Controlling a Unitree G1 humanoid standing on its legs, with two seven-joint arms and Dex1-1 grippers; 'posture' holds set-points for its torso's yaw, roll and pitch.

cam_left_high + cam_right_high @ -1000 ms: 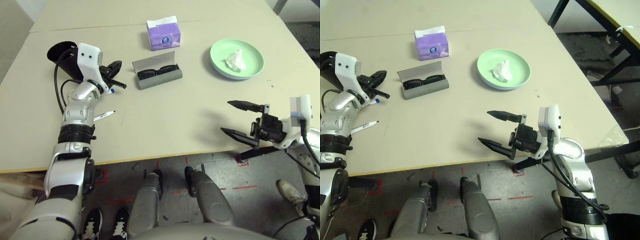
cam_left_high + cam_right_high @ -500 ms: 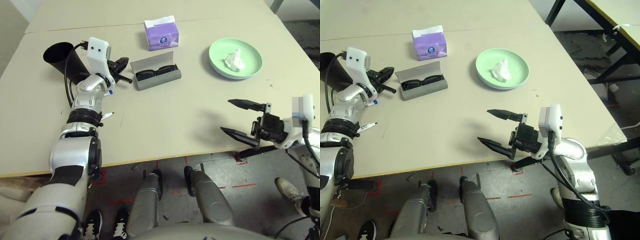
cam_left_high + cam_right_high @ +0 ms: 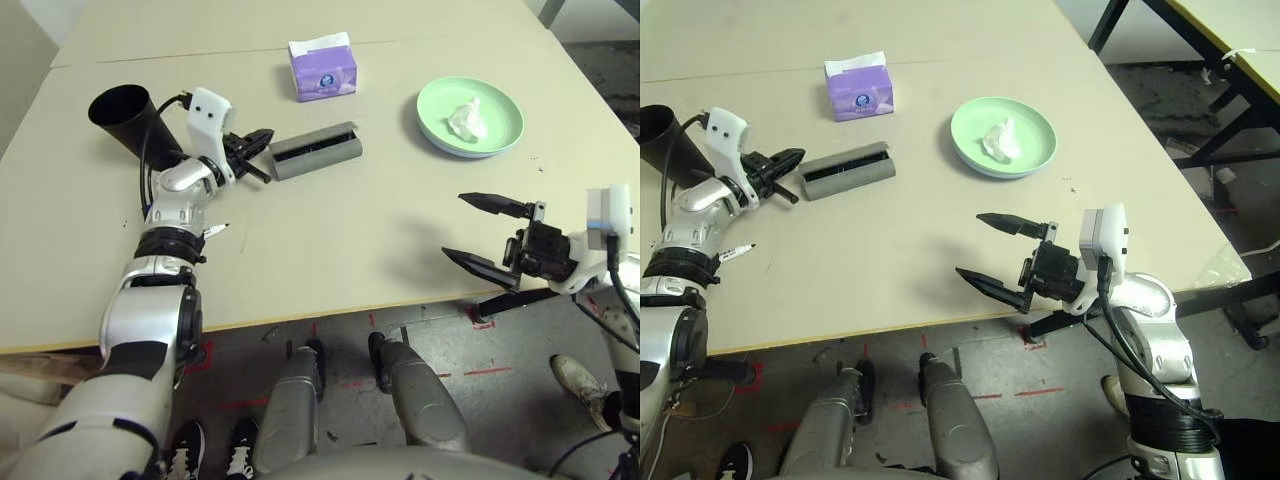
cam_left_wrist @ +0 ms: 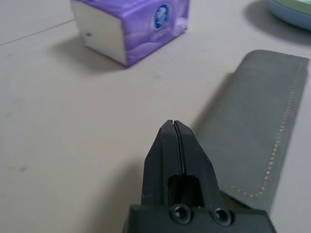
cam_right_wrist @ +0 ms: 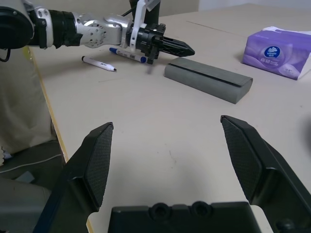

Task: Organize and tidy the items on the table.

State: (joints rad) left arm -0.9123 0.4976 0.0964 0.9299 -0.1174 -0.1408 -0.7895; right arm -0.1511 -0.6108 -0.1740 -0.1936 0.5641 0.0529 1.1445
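Clearly, the glasses case (image 3: 318,158) looks grey and oblong.

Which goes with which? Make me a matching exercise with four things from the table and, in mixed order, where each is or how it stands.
Things:
1. Crumpled tissue
2. Purple tissue box
3. Left gripper
4. Right gripper

Places and states:
A. Jaws wide apart, nothing between them
B. On the green plate
C. Jaws shut, beside the grey glasses case
D. Beyond the grey glasses case, seen from the robot

Right pairs: 1-B, 2-D, 3-C, 4-A
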